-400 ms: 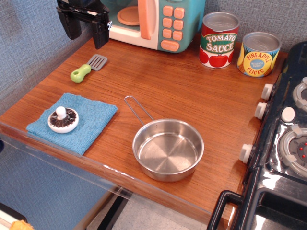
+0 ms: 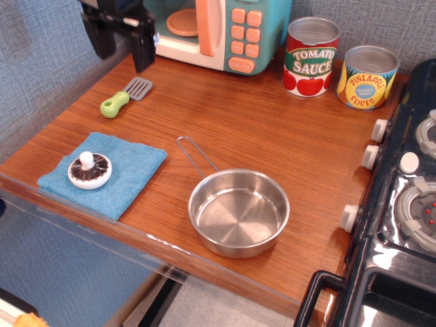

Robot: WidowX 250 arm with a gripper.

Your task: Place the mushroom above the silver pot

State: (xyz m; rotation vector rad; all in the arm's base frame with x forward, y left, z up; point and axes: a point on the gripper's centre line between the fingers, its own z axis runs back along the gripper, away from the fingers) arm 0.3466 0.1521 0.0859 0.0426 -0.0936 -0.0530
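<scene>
Observation.image gives us the gripper [image 2: 124, 42] high at the far left corner, its two black fingers spread apart and holding nothing. We see the mushroom [image 2: 89, 170] gills-up on the blue cloth [image 2: 129, 178], well left of the pot [image 2: 238, 212].

We see our black two-fingered hand [image 2: 123, 42] at the top left edge of the view, its 2 blocky fingers [image 2: 143, 51] pointing downward with a clear gap between them, holding nothing; the arm above is cropped out.
</scene>
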